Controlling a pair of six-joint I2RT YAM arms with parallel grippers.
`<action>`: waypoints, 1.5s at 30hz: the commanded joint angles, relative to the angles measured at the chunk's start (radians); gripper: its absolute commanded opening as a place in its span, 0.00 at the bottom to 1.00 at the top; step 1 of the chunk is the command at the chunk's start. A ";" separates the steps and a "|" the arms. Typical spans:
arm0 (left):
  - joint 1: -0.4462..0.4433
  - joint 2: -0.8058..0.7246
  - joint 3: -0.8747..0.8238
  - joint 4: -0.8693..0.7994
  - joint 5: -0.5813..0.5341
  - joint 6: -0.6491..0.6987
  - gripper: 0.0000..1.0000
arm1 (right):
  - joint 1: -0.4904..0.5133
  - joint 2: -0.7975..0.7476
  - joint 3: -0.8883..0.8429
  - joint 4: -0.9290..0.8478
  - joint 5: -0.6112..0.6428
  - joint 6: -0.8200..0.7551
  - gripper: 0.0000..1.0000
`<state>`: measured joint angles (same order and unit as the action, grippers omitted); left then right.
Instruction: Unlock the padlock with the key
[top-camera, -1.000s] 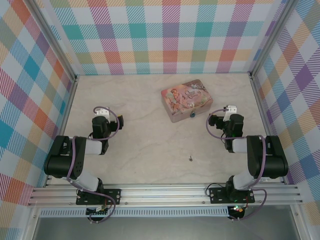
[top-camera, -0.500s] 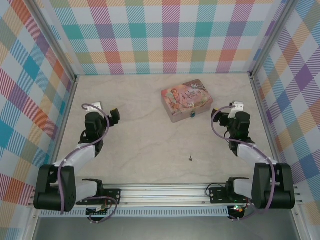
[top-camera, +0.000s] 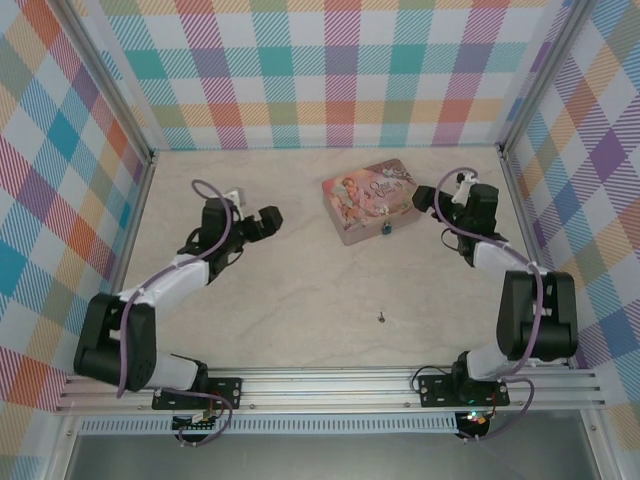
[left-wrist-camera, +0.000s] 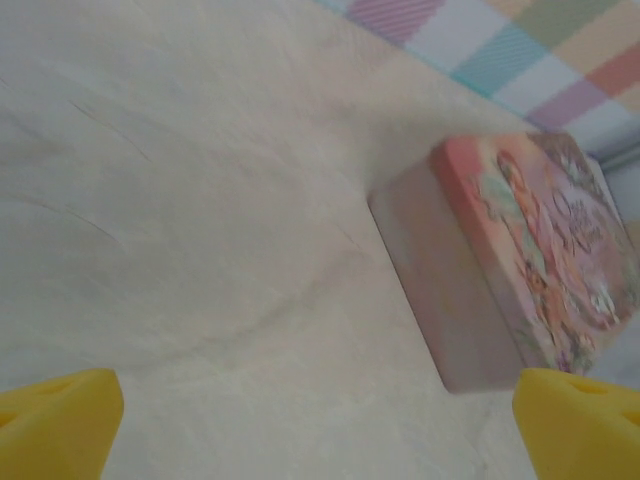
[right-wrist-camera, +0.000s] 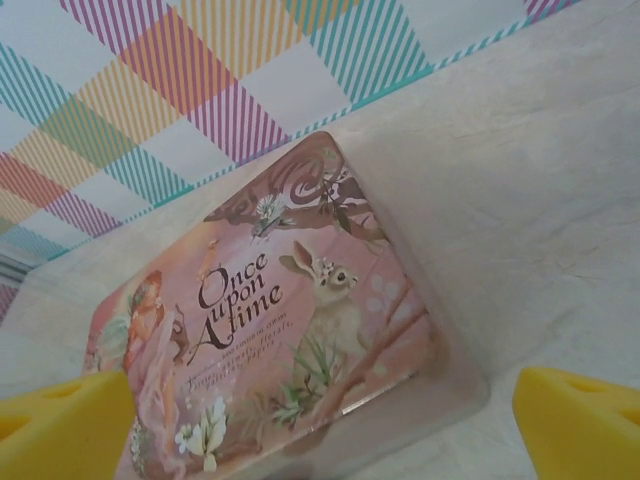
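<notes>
— Where is the key (top-camera: 382, 318) to be found?
— It is seen lying flat on the bare desk (top-camera: 290, 310), well apart from the pink tin (top-camera: 365, 195), out in front of it and between the two arms.
— And the padlock (top-camera: 386, 229)?
— It is hung on the tin's near side, touching it (just a tiny blue dot from above).
— How should the key be picked up?
— It is likely light, hard, thin and slippery. It is best pinched by its wider head, with the thin end left free for the lock. It could easily be flicked away.
— Which way is it pointed?
— Its long side seems to be lined up front to back. Which end is the head cannot be told, because it is too small.
— Are the pincers busy?
— No. The left pincer (top-camera: 270, 218) and the right pincer (top-camera: 432, 203) are both spread wide, and nothing is held. Both are aimed at the tin.
</notes>
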<state>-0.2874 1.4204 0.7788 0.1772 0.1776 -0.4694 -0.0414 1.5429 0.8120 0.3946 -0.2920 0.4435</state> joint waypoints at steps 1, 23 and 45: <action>-0.074 0.108 0.097 0.004 0.081 -0.090 1.00 | -0.034 0.095 0.111 -0.011 -0.118 0.088 0.96; -0.184 0.620 0.533 0.062 0.205 -0.190 1.00 | -0.017 0.388 0.350 -0.196 -0.424 -0.072 0.96; -0.185 0.649 0.608 0.040 0.255 -0.168 0.99 | 0.122 0.197 0.078 -0.104 -0.389 -0.064 0.94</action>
<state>-0.4530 2.0918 1.3922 0.2291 0.3649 -0.6491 0.0216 1.7840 0.9184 0.2535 -0.6071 0.3630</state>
